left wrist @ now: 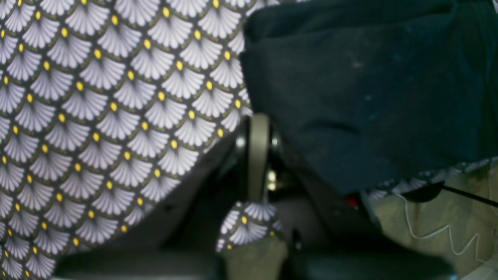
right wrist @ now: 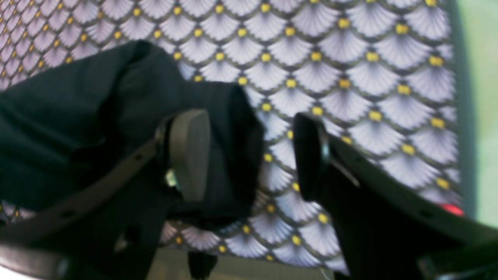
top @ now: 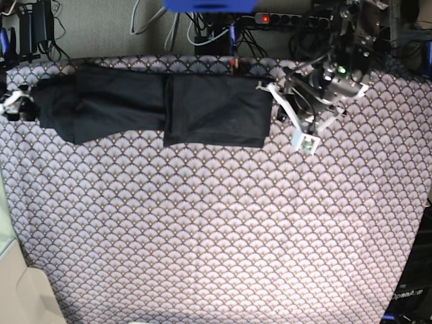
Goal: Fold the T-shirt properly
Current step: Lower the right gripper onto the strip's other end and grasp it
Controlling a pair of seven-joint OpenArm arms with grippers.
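Observation:
The black T-shirt (top: 155, 104) lies as a long folded strip along the far side of the table. My left gripper (top: 264, 86) is at the strip's right end near its far corner. In the left wrist view it (left wrist: 259, 118) is shut, fingertips touching the T-shirt's (left wrist: 362, 89) edge, and I cannot tell whether any cloth is pinched. My right gripper (top: 23, 108) is at the strip's left end. In the right wrist view it (right wrist: 249, 124) stands open, one pad (right wrist: 190, 151) over the T-shirt (right wrist: 70, 116), the other finger (right wrist: 311, 155) over bare tablecloth, the shirt's end between them.
The scallop-patterned tablecloth (top: 216, 229) covers the whole table. Cables and a power strip (top: 280, 19) lie beyond the far edge, with a blue object (top: 209, 5) above them. The table's far edge runs close behind the T-shirt.

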